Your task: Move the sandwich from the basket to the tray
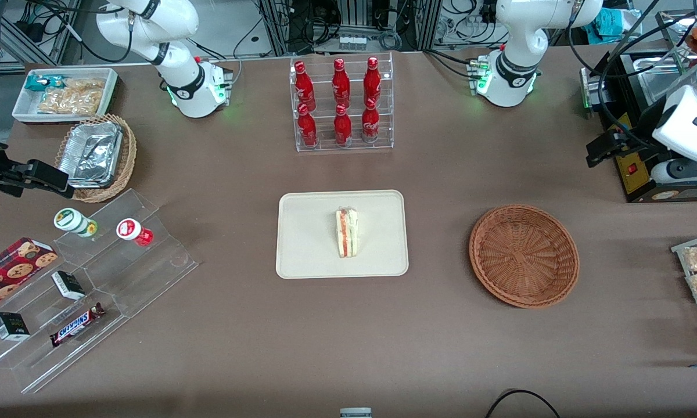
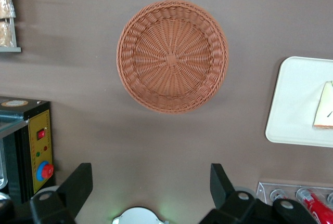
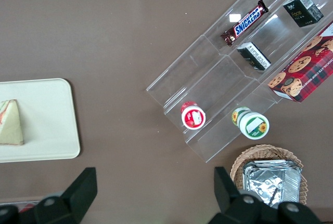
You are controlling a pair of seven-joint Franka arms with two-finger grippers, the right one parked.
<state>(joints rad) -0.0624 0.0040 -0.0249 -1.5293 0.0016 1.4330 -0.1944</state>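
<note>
Sandwich (image 1: 347, 233): 1, on tray.
Tray (image 1: 302, 244): 1.
Basket (image 1: 523, 254), reddish-brown: 1.
Red bottles (image 1: 341, 101): 6, in 1 clear rack (image 1: 344, 145).
Tan basket (image 1: 126, 159): 1.
White bin (image 1: 24, 110): 1.
Lidded cups (image 1: 72, 220): 2.
Snickers bar (image 1: 75, 324): 1.
Small black boxes (image 1: 10, 325): 2.
Cookie box (image 1: 11, 271): 1.
Clear stepped stand (image 1: 151, 267): 1.
Left gripper (image 2: 150, 182): 1, above the surface near the reddish-brown basket, jaws apart.

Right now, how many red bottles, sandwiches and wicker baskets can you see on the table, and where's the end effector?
Red bottles: 6
Sandwich, on the tray: 1
Wicker baskets: 2, the reddish-brown basket and the tan basket holding foil containers
Total: 9
End effector: open, above the table nearer the arm bases than the basket.
</note>
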